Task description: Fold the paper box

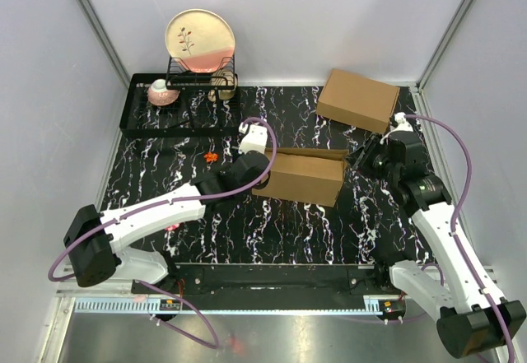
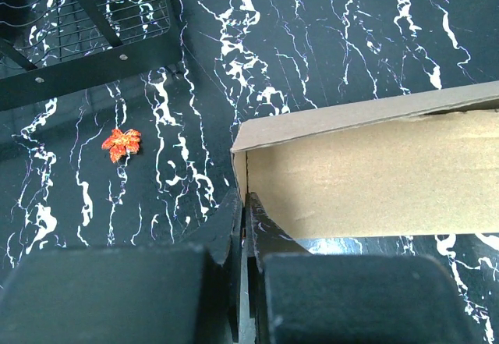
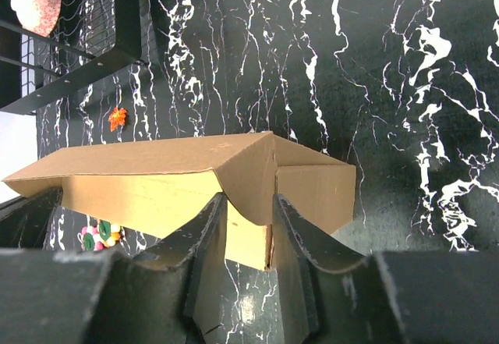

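Black marbled table (image 1: 329,223) is carrying the paper box (image 1: 306,179) at its middle, long axis running left-right, while the left end effector (image 2: 243,207) is resting shut at its left corner and the right end effector (image 3: 248,211), jaws apart, is straddling its right flap.

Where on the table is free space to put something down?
Free: between the paper box and the arm bases; between the dish rack and the closed box. Crowded: the paper box's ends, at the left hand and right hand.
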Robot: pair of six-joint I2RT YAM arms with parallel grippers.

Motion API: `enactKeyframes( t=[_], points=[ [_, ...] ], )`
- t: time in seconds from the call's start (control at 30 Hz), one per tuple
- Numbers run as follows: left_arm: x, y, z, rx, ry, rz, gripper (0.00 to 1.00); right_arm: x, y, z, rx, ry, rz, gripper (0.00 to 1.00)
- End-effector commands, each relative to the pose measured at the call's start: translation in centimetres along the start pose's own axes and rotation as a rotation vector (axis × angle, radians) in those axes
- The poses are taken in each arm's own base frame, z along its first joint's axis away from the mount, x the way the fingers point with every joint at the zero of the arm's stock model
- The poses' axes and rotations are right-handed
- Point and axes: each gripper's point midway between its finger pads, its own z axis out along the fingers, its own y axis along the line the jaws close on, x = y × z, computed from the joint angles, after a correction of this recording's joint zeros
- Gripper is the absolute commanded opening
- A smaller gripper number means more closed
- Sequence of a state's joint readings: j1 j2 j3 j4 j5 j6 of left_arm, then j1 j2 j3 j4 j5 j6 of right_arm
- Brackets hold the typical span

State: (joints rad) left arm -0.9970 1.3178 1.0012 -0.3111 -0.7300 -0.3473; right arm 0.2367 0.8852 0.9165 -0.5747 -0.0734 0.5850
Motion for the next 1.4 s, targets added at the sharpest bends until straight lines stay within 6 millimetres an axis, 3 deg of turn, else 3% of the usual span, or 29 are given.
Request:
enactKeyframes(
  t=[0.0, 0.13, 0.53, 0.9, 1.23, 1.37],
  points=[
    [5.3, 0.6, -0.1, -0.001, 0.174, 0.156, 0.0, -2.0, 1.8, -0.1, -0.061, -0.051, -0.036, 0.34],
    [5.2, 0.4, -0.1, 0.002, 0.171, 0.154, 0.0, -1.9, 1.8, 0.3, -0.06, -0.047, -0.036, 0.3],
    [5.1, 0.1, -0.1, 0.009, 0.171, 0.145, 0.0, -0.6, 1.0, 1.1, -0.055, -0.014, -0.038, 0.0],
    [5.3, 0.1, -0.4, 0.019, 0.159, 0.077, 0.0, 2.6, -1.7, 1.1, 0.001, 0.029, -0.017, 0.0],
    [5.5, 0.4, -0.8, 0.02, 0.157, 0.056, 0.0, 3.5, -3.7, 0.4, 0.08, 0.042, -0.041, 0.0],
    [5.9, 0.2, -0.8, 0.026, 0.164, 0.043, 0.0, 4.8, -4.7, 0.8, 0.108, 0.078, -0.036, 0.0]
  ],
)
